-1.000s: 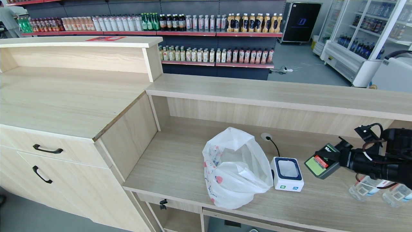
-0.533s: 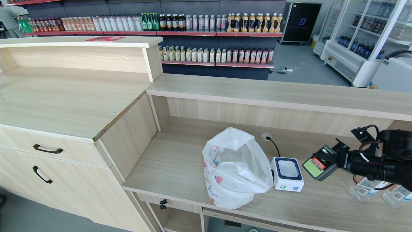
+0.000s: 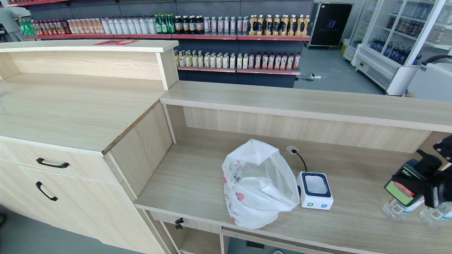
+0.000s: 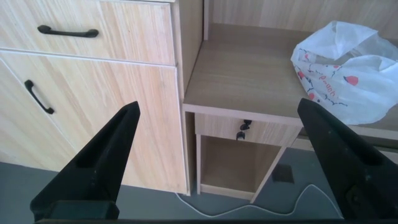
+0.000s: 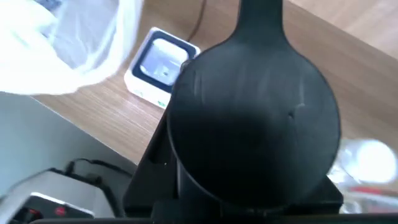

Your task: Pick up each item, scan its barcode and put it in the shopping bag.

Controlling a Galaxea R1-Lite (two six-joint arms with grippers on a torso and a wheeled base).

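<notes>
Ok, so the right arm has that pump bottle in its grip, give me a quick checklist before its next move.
1. Pump bottle gripped by the right gripper: ok.
2. Scanner window facing up and uncovered: ok.
3. Pump bottle positioned over the scanner: not ok, it hangs well off to the scanner's right, near the bottles.
4. Barcode side turned toward the scanner: cannot tell.
5. Shopping bag upright with its mouth open: ok.
6. Left gripper open and away from the bag: ok.
</notes>
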